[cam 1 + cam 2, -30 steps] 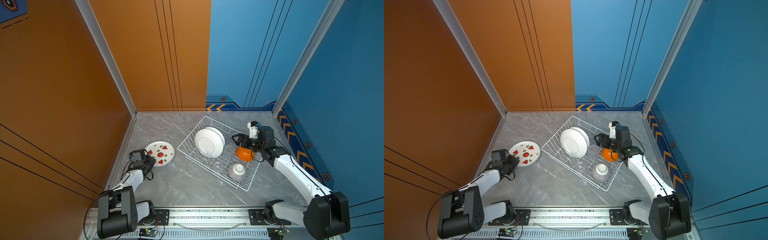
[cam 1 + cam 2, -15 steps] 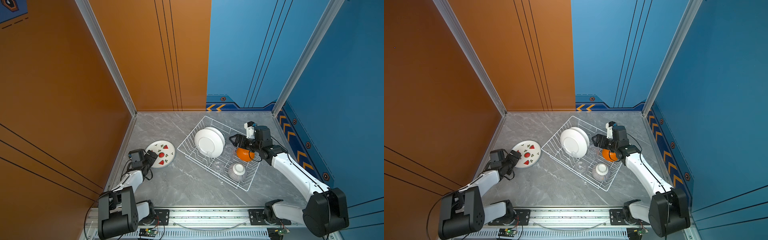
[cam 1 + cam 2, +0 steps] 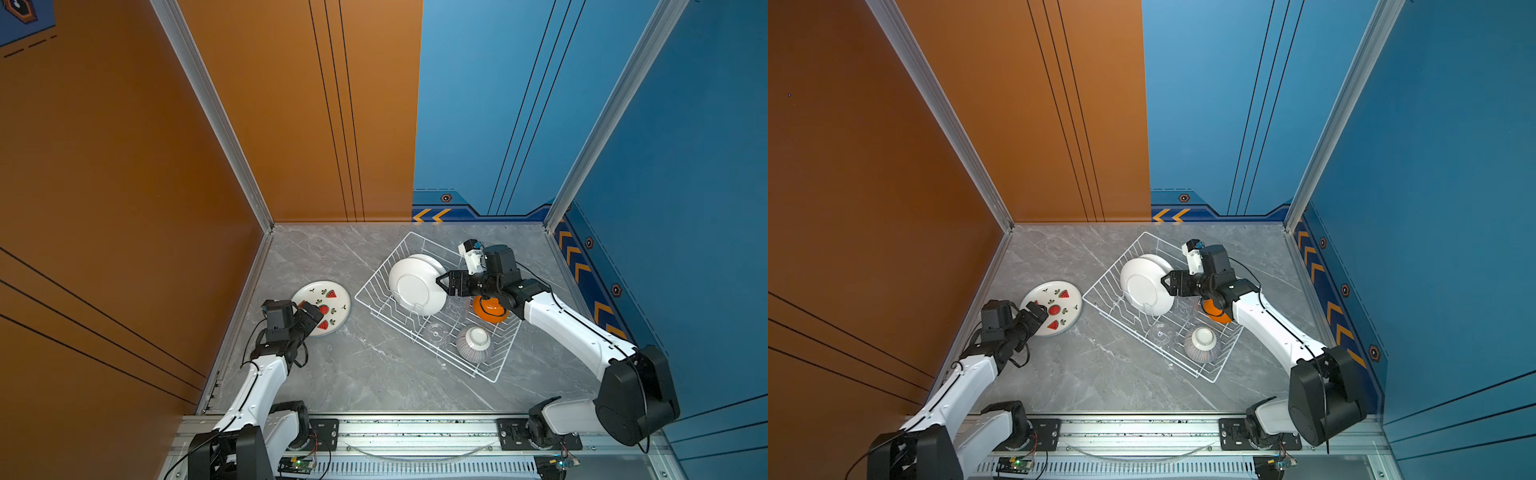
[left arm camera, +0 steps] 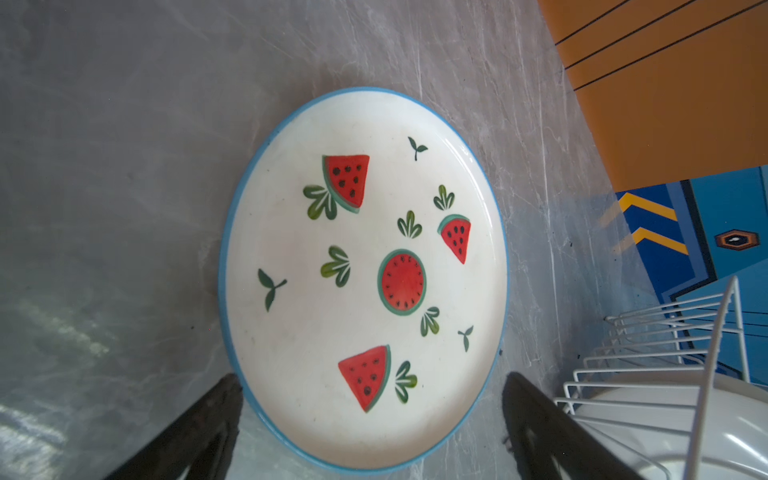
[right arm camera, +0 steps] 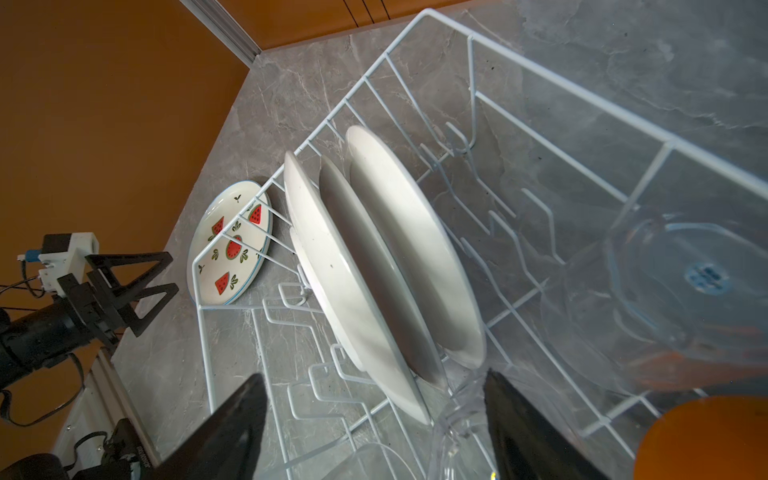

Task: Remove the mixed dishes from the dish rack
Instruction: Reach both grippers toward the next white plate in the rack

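Observation:
The watermelon-printed plate (image 3: pixel 328 301) (image 3: pixel 1059 299) (image 4: pixel 361 274) lies flat on the table left of the dish rack (image 3: pixel 376 291) (image 3: pixel 1100 286) (image 5: pixel 540 66). My left gripper (image 3: pixel 311 313) (image 3: pixel 1037 311) (image 4: pixel 372 380) is open, one fingertip on each side of the plate's near rim, holding nothing. White plates (image 3: pixel 415 286) (image 3: pixel 1144 286) (image 5: pixel 332 257) stand on edge in the rack. My right gripper (image 3: pixel 441 282) (image 3: pixel 1165 282) (image 5: pixel 374 376) hangs open beside their rim, empty. An orange bowl (image 3: pixel 490 311) (image 5: pixel 706 440), an upturned grey-striped bowl (image 3: pixel 473 343) (image 3: pixel 1200 343) and clear tumblers (image 3: pixel 435 332) (image 5: pixel 665 291) sit in the rack.
An orange wall stands close on the left, a blue wall with chevron trim (image 3: pixel 582 270) on the right. The rack lies askew at centre right. The arm-base rail (image 3: pixel 415 428) runs along the front edge.
My left gripper has opened wide and let go of the watermelon plate, which now rests on the table. My right gripper has moved left from over the orange bowl to the standing plates.

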